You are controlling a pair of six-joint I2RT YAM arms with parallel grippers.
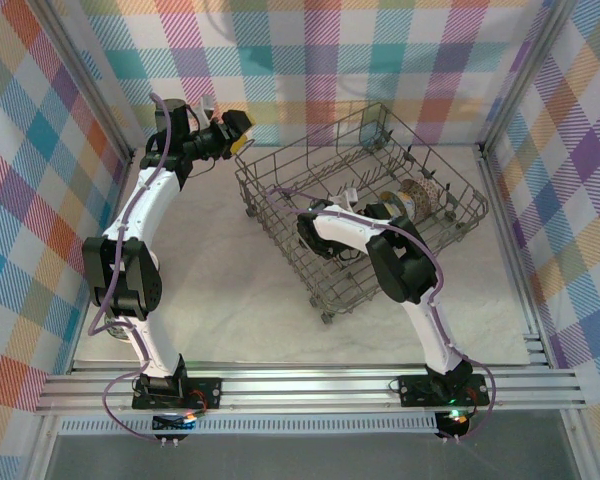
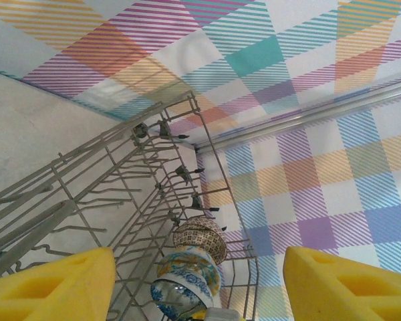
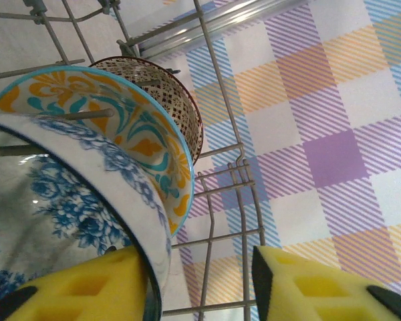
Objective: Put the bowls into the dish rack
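Observation:
The grey wire dish rack (image 1: 450, 160) sits askew at the middle right of the table. Three bowls stand on edge in a row inside it: a blue-and-white bowl (image 3: 53, 194), an orange-and-teal patterned bowl (image 3: 120, 114) and a brown-patterned bowl (image 3: 170, 90). My right gripper (image 3: 200, 287) is inside the rack (image 3: 244, 200) and open. Its left pad (image 3: 73, 294) touches the blue-and-white bowl's rim, and a clear gap separates the rim from the right pad. My left gripper (image 2: 199, 267) hovers open and empty by the rack's far left corner (image 1: 238, 128), looking along the same row of bowls (image 2: 190, 264).
Checked cloth walls and metal frame posts (image 1: 510, 90) close in the table on three sides. Rows of upright tines (image 2: 87, 200) run through the rack's left part. A small grey-blue fitting (image 1: 370, 125) stands at the rack's far corner. Bare white tabletop (image 1: 230, 290) lies in front of the rack.

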